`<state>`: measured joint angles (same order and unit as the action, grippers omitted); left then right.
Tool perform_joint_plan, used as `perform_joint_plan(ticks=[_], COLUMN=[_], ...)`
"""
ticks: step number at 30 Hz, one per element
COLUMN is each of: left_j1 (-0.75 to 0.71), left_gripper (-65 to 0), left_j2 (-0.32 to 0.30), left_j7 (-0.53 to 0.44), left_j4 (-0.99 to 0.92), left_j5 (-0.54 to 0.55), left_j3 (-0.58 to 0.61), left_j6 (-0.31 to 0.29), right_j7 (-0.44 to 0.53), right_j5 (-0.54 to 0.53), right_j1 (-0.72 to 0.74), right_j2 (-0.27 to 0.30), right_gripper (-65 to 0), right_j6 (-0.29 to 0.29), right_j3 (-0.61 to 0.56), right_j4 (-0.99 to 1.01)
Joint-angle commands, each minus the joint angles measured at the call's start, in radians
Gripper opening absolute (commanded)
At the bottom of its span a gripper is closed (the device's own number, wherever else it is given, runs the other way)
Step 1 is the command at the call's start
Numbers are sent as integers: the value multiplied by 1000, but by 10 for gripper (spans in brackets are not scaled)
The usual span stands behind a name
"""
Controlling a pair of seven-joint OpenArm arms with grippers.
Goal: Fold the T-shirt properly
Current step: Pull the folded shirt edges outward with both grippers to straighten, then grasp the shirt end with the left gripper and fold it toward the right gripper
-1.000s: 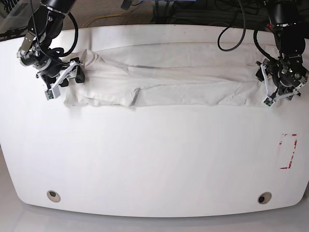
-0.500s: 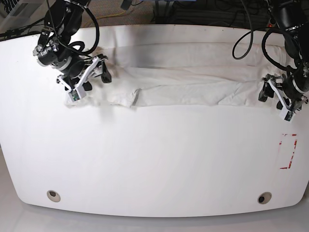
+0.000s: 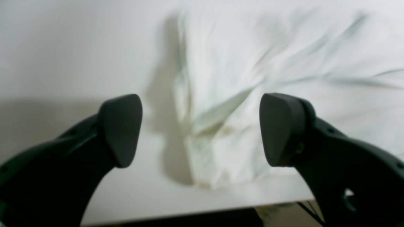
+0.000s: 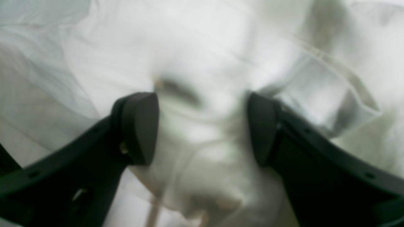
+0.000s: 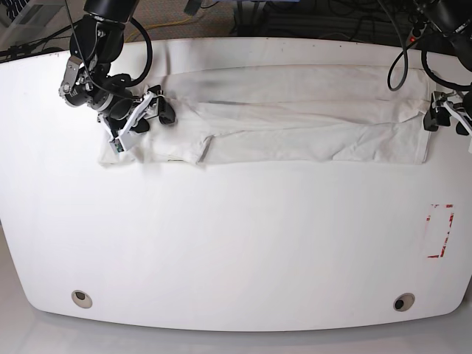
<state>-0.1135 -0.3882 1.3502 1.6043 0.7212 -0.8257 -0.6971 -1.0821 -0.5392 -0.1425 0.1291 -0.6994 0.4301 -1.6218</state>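
Base view: the T-shirt (image 5: pixel 295 118) lies as a band at the desk's (image 5: pixel 236 251) twelve o'clock. Both jaws stand open; a shallow right-gripper (image 4: pixel 202 129) pinch might lift one layer only.

Plain white T-shirt (image 5: pixel 295 122), white table (image 5: pixel 236 243)

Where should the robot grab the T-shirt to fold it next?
Probably at its two short ends: the T-shirt lies as a long flat band, with the open left gripper above one end corner and the open right gripper over the other, coming down from above.
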Motion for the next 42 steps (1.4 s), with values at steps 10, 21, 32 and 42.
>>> perform_joint_plan(ticks=[10,21,32,42], left_j1=[10,16,5,-105], left_gripper=[-106,-114,-600,-599], left_j2=[5,47,39,47], left_j7=[-91,-93,-93,-90], left_j4=[-189,-259,-181,362], left_j5=[13,7,5,11], left_j3=[38,95,170,345], left_j6=[-1,-1,-1,-1], right_j7=[6,6,6,6], right_j5=[-6,-6,-3,0], right_j1=[7,7,19,19], right_j2=[25,25,22,22], right_gripper=[-220,-220,-220,-220], right_j6=[1,1,1,1], right_j3=[-17,-17,-17,-17], right_j4=[-18,-18,-13,-13])
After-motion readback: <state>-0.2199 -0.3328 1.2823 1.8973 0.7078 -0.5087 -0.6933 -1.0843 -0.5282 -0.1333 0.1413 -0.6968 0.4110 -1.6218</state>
